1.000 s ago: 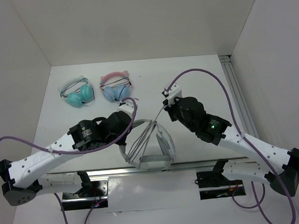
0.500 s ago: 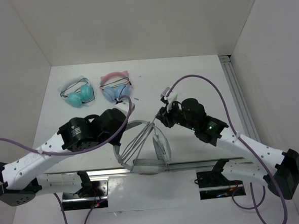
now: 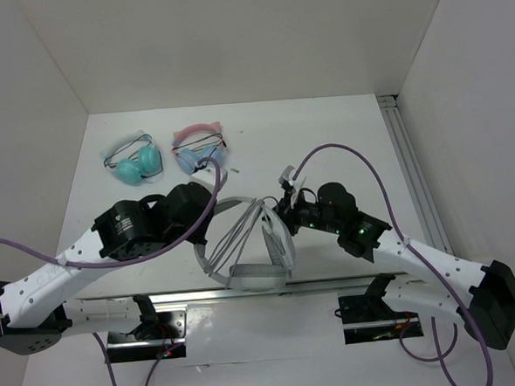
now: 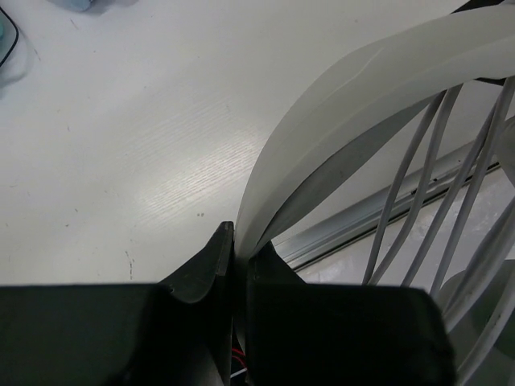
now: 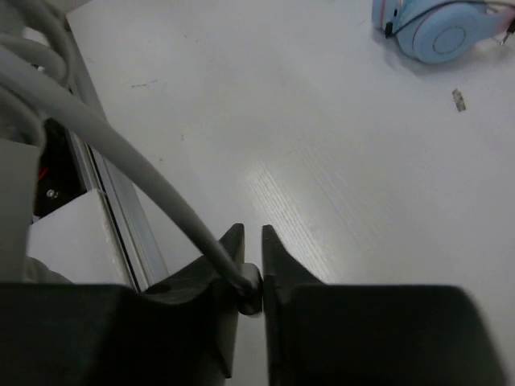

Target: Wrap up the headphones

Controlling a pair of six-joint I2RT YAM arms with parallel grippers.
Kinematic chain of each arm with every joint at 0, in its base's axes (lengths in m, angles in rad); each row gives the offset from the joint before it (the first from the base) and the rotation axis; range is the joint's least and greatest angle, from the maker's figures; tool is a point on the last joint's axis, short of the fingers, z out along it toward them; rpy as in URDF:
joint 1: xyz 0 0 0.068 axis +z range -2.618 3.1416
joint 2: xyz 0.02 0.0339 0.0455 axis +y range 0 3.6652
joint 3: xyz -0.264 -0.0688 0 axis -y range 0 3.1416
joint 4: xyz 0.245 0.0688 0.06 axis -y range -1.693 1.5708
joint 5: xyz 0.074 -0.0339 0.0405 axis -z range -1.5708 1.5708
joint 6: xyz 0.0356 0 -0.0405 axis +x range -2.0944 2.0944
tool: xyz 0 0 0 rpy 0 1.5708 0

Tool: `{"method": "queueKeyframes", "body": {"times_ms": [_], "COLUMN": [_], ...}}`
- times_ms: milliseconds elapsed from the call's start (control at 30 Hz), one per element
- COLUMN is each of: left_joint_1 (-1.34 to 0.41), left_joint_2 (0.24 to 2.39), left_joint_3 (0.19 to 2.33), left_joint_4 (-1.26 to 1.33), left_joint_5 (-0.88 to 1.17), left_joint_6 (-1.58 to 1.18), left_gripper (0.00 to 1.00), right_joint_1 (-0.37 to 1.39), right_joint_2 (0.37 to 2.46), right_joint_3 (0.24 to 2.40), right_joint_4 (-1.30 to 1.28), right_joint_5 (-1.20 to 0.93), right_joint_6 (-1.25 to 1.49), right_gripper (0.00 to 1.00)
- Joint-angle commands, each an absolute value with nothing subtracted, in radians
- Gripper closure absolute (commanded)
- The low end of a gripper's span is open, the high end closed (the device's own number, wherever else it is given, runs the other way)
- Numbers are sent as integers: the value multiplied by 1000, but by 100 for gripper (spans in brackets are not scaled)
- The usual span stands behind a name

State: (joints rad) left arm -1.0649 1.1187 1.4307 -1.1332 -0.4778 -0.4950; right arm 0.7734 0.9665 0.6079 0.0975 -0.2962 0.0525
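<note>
The light-grey headphones (image 3: 243, 246) are held up between my arms near the table's front edge. Several turns of the thin grey cable (image 3: 247, 231) cross the headband's arc. My left gripper (image 3: 208, 215) is shut on the wide headband (image 4: 338, 121), which rises between its jaws in the left wrist view. My right gripper (image 3: 280, 211) is shut on the cable (image 5: 121, 153), pinched low between its jaws in the right wrist view. One ear cup (image 3: 278, 244) hangs by the right gripper.
A teal pair of headphones (image 3: 133, 164) and a pink-banded blue pair (image 3: 198, 153) lie at the back left. The blue pair also shows in the right wrist view (image 5: 442, 28). An aluminium rail (image 3: 333, 283) runs along the front edge.
My right gripper has moved left and down toward the headphones with the cable in it. My left arm has tilted the headband, and the headphones have shifted a little left.
</note>
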Motion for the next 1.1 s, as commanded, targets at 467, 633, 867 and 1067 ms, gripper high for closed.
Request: {"method": "queueKeyframes", "body": {"times_ms": [467,633,867,1067], "left_joint_1": [-1071,-1071,-1071,-1071], "left_joint_2": [1056,1025,993,928], "left_joint_3": [1460,1375,1178,1026], "left_joint_4": [-919,-720,-379,-99], "left_joint_5": [-595,-508,-462,-571], "left_joint_6": [-695,-651,-465,-355], "left_gripper": [100,100,100,100], "right_joint_1": [767,767,778,778], "right_joint_2": [845,857,954,907], "right_joint_3": [456,428,505,514], "right_joint_4": [365,466,476,391], "right_joint_5": [-265,-406,-597,-566], "right_joint_6": [175,216,229,186], "right_gripper": [100,90,81,72]}}
